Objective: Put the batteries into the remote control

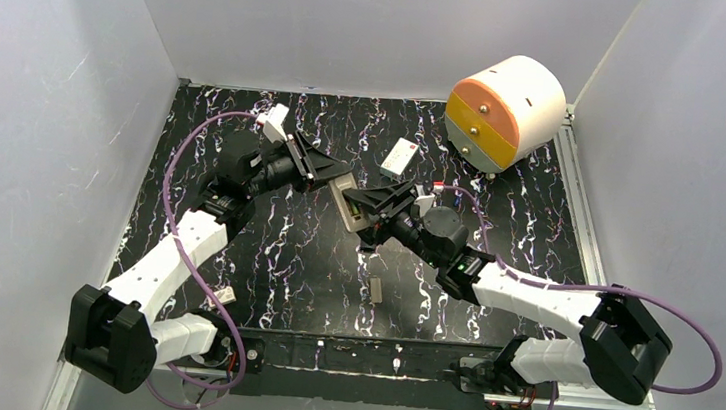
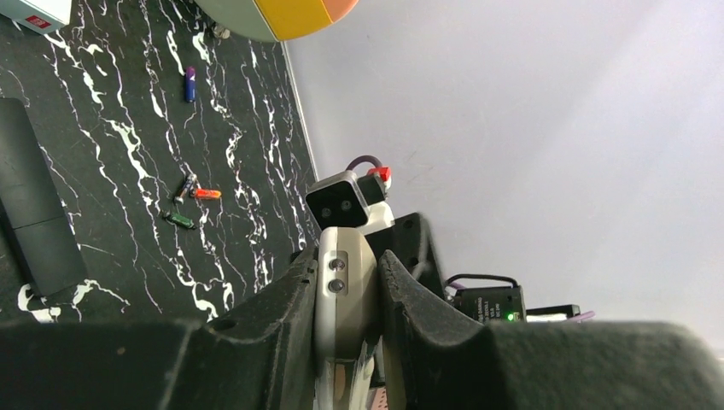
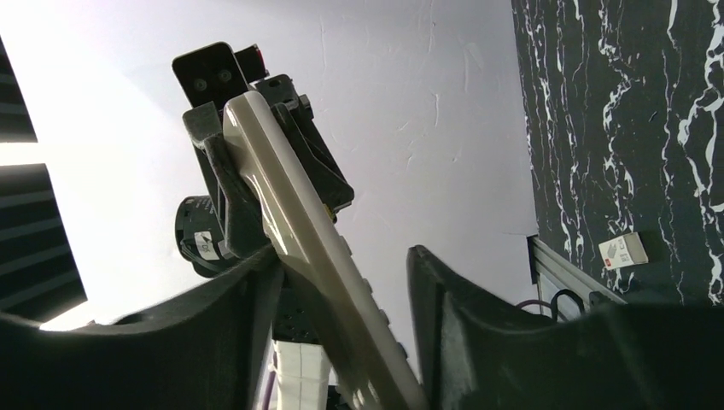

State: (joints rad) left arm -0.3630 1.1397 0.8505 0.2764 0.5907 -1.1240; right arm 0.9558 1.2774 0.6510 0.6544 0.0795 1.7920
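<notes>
Remote control [image 3: 286, 196]: slim, beige-white, rounded edges, raised mid-air above the counter [image 2: 111, 145]. Left claw [image 2: 350, 265] clamped on one end. Right claw [image 3: 341, 256] straddles the other end, jaws parted, not gripping.

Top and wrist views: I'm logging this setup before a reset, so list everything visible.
remote: one, white-beige, mid-air, centre
batteries: four, purple, dark, red, green, on table
boxes: two, white with red mark, table's far side and front left
drawer drum: one, white, orange, yellow, grey, far right corner
bar: one, black, on table
small piece: one, beige, table front
table: one, black veined white, below arms
left claw: one, black, shut on remote
right claw: one, black, open around remote
</notes>
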